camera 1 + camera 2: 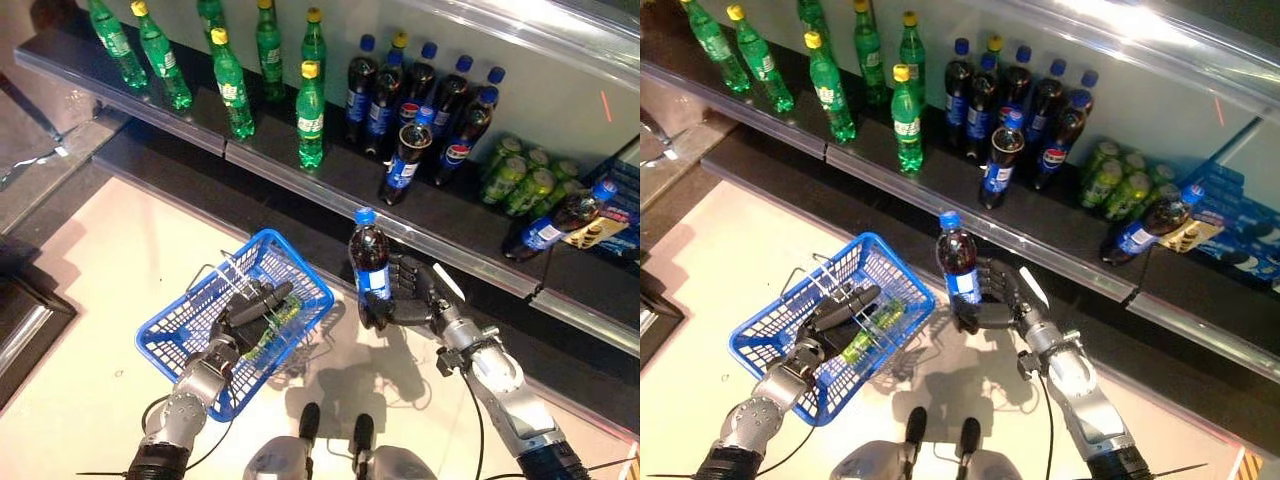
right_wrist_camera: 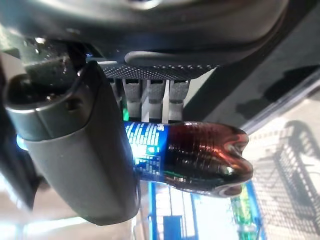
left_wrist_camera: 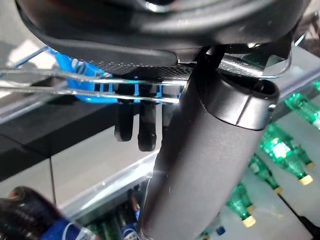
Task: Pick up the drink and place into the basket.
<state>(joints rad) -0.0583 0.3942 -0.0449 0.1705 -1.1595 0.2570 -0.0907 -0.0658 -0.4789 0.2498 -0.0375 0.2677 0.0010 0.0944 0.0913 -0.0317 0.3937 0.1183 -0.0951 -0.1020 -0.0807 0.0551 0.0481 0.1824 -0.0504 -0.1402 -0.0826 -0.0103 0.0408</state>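
Pale floor (image 1: 90, 270); one blue basket (image 1: 300, 275), many cola bottles (image 1: 371, 262).

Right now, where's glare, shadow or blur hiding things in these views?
Left eye view: glare washes the shelf back wall top right; a shadow falls on the floor below the cola bottle held in the right hand. Left wrist view: the thumb looms out of focus, the basket smeared behind. Right wrist view: the bottle is fairly sharp, its background soft.

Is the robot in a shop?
Most likely a shop. Rows of green bottles and cola bottles stand on a long shelf, and the robot carries a blue basket.
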